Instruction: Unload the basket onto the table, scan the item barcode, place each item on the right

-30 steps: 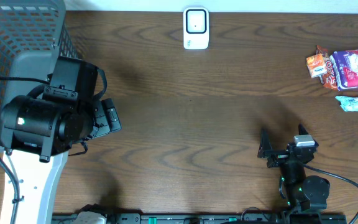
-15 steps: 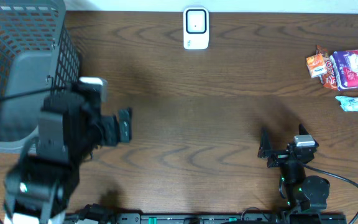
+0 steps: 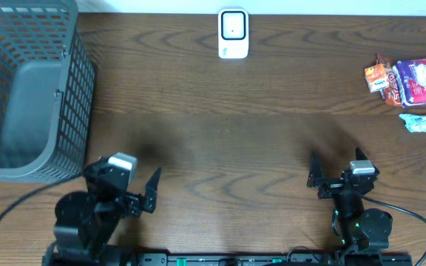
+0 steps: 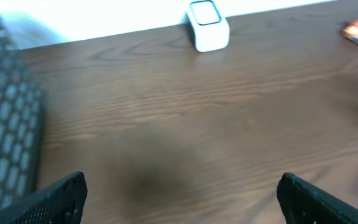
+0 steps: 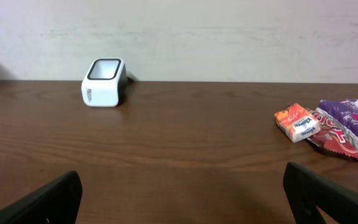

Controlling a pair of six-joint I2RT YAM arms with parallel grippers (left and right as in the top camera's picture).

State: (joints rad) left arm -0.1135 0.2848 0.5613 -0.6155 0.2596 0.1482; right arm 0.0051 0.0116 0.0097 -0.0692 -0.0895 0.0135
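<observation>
We record: left pincer (image 4: pixel 182 180) and right pincer (image 5: pixel 182 174), both spread wide, empty. Basket (image 4: pixel 5 143) left of the left pincer. Ahead-right of the right pincer: orange packet (image 5: pixel 297 122), purple packet (image 5: pixel 347 134). Farther, ahead-left: white scanner (image 5: pixel 103 82).

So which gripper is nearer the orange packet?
Right. The right gripper sits in front of the orange packet and slightly to its left. The left gripper is far off to the left, near the basket.
</observation>
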